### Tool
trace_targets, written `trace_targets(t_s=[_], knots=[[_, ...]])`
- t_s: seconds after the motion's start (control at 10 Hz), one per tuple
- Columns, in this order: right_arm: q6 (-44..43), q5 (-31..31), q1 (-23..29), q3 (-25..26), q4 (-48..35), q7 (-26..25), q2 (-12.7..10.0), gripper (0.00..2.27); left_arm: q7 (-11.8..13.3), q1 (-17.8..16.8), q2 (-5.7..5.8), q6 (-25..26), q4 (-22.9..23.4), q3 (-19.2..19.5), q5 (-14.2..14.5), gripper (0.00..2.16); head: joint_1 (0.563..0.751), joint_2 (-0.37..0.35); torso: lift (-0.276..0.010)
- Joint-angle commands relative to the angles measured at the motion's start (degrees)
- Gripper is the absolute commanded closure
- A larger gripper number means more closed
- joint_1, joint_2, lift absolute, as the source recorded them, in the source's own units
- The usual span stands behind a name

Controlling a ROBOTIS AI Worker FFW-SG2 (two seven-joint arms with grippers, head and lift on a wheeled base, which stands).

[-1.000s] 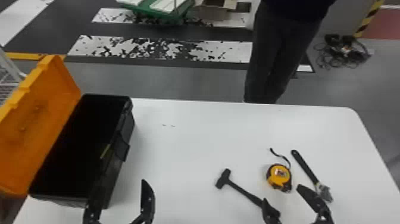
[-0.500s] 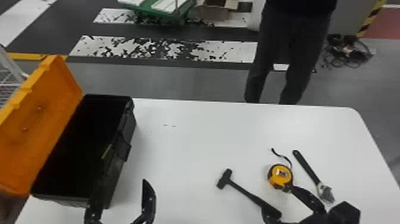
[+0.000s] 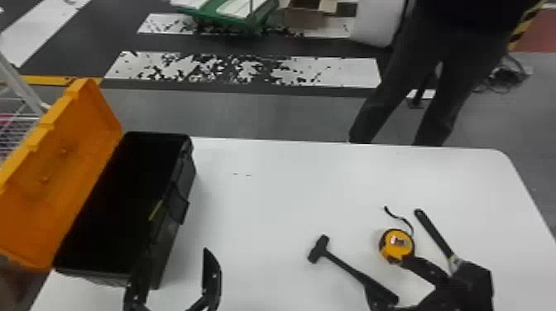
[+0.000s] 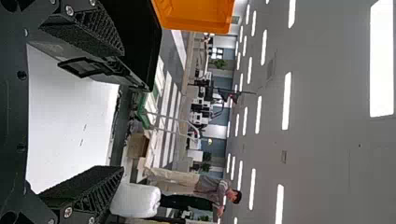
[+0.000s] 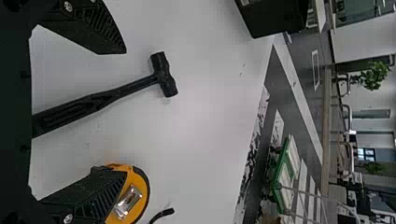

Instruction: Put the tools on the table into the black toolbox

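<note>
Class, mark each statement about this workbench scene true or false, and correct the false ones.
1. The lid of the toolbox is open. True.
2. The hammer lies inside the toolbox. False: it lies on the table.
3. The tape measure lies between the hammer and the wrench. True.
4. The right gripper is shut on the wrench. False: its fingers are apart.
5. The left gripper is open and holds no tool. True.
6. The wrench is the tool nearest the toolbox. False: the hammer is.
</note>
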State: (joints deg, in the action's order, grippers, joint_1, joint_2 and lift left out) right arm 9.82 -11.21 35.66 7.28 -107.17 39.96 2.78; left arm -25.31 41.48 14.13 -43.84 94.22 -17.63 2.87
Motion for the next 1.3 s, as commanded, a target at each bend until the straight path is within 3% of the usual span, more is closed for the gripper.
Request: trace_targets(t_s=[0.0, 0.5, 1.2], knots=[[0.52, -1.62, -0.94, 0.19, -0.14, 2.49, 0.65, 0.08, 0.00, 0.00, 0.11, -0.14, 0.00, 0.05, 0.03, 0.13, 0.695, 0.041, -0.039], [5.44, -5.05, -3.23, 0.37, 0.12, 10.57, 3.46, 0.09, 0.09, -0.09, 0.11, -0.14, 0.18, 0.05, 0.03, 0.13, 0.695, 0.047, -0.039], [24.60, -16.47, -7.01, -4.29, -6.65, 17.17, 3.72, 0.14, 0.09, -0.09, 0.29, -0.14, 0.35, -0.04, 0.03, 0.13, 0.695, 0.047, -0.039]])
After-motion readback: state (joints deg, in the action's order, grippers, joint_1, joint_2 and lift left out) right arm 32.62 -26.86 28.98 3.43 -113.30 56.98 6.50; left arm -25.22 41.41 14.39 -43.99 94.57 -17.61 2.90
